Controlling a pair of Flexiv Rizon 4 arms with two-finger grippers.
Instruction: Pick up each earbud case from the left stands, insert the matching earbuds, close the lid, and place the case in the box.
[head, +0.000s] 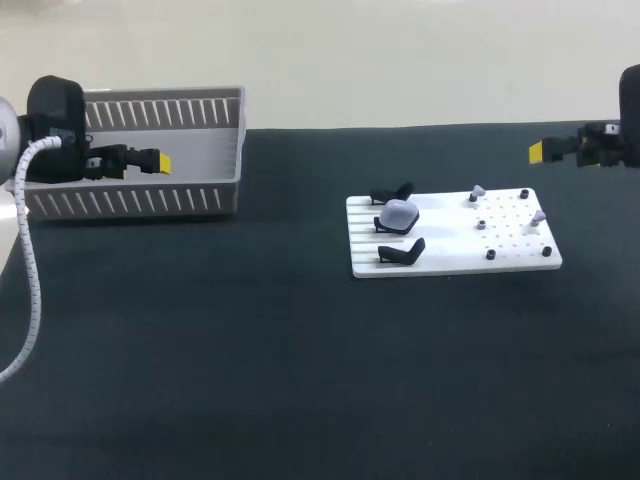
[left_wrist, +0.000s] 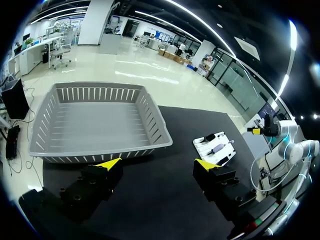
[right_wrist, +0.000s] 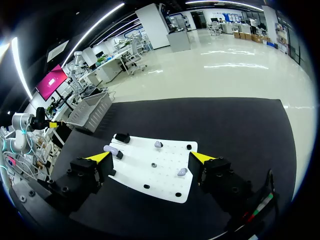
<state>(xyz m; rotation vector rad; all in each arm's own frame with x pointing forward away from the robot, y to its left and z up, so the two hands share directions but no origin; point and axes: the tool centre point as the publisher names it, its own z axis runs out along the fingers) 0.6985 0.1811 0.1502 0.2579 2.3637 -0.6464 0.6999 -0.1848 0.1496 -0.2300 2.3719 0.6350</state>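
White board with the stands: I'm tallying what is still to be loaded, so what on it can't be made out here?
Earbud case: too small in the head view to tell whether its lid is open or shut.
Earbuds: small in the head view; which of them match the case cannot be told.

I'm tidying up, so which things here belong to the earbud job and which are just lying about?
Job: earbud case, pale earbuds, black stands, white board, small black pegs, grey box.
Lying about: black table.
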